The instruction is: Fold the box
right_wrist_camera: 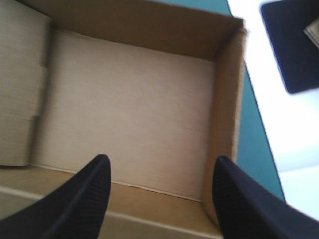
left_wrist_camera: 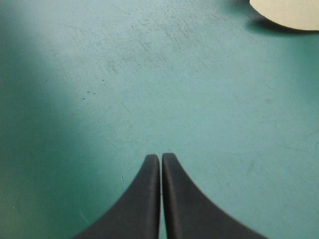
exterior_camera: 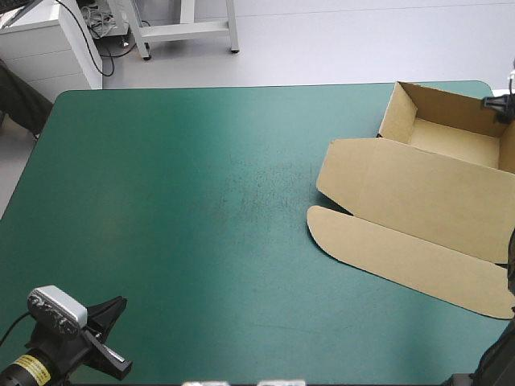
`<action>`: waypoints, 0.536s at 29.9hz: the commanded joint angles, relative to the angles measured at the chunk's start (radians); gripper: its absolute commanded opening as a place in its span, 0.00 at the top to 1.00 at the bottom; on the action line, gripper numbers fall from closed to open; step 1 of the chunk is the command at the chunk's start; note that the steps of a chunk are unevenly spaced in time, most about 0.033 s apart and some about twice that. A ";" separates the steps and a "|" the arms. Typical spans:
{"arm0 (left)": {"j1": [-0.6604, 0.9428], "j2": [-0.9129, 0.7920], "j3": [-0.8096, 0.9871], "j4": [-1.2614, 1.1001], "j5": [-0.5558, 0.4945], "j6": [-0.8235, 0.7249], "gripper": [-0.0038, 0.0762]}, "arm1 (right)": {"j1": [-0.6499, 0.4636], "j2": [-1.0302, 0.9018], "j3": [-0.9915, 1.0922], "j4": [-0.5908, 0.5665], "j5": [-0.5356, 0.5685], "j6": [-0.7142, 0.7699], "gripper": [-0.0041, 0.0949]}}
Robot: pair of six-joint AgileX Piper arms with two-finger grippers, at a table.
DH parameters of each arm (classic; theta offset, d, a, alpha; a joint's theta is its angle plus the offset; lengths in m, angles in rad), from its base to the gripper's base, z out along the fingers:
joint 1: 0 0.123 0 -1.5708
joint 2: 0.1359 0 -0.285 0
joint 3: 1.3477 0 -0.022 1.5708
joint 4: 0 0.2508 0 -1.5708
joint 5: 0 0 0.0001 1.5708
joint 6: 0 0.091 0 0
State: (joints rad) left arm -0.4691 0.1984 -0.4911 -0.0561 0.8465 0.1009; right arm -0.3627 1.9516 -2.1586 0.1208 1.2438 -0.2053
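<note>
The brown box (exterior_camera: 434, 173) lies at the table's far right as an open tray with raised walls, its lid flat toward the table's middle and ending in a rounded flap (exterior_camera: 402, 257). My right gripper (right_wrist_camera: 160, 172) is open, hovering above the tray's floor (right_wrist_camera: 129, 114) with nothing between its fingers; in the high view only a bit of that arm shows at the right edge. My left gripper (left_wrist_camera: 160, 158) is shut, low over bare teal-green cover near the table's front left corner (exterior_camera: 109, 318). A corner of the lid flap (left_wrist_camera: 286, 12) shows far ahead of it.
The teal-green cover (exterior_camera: 201, 201) stretches bare between the left gripper and the box. The tray stands close to the table's right edge (right_wrist_camera: 251, 124), with pale floor beyond it.
</note>
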 commanded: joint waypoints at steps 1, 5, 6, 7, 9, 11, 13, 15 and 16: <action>-0.005 0.013 -0.023 -0.001 -0.076 -0.007 0.96 | 0.094 -0.185 -0.026 0.069 0.011 -0.037 0.42; -0.005 0.013 -0.023 -0.001 -0.089 -0.007 0.96 | 0.276 -0.327 0.020 0.022 0.011 -0.055 0.54; -0.005 0.013 -0.023 -0.001 -0.091 -0.007 0.96 | 0.333 -0.369 0.051 0.002 0.011 -0.055 0.57; -0.003 0.013 -0.023 -0.001 -0.093 -0.007 0.96 | 0.380 -0.412 0.089 -0.024 0.011 -0.057 0.60; -0.003 0.013 -0.023 -0.001 -0.093 -0.007 0.96 | 0.501 -0.490 0.170 -0.073 0.011 -0.057 0.68; -0.003 0.013 -0.023 -0.001 -0.093 -0.007 0.96 | 0.614 -0.576 0.273 -0.112 0.011 -0.053 0.78; -0.003 0.013 -0.023 -0.001 -0.093 -0.007 0.96 | 0.703 -0.655 0.374 -0.136 -0.012 -0.022 0.88; -0.003 0.013 -0.023 -0.001 -0.093 -0.007 0.96 | 0.793 -0.755 0.511 -0.182 -0.078 0.044 0.98; -0.003 0.013 -0.023 -0.001 -0.093 -0.007 0.96 | 0.820 -0.792 0.563 -0.203 -0.108 0.079 0.97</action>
State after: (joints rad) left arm -0.4691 0.1984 -0.4911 -0.0561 0.8298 0.1009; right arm 0.3755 1.2831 -1.7074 0.0000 1.2394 -0.2070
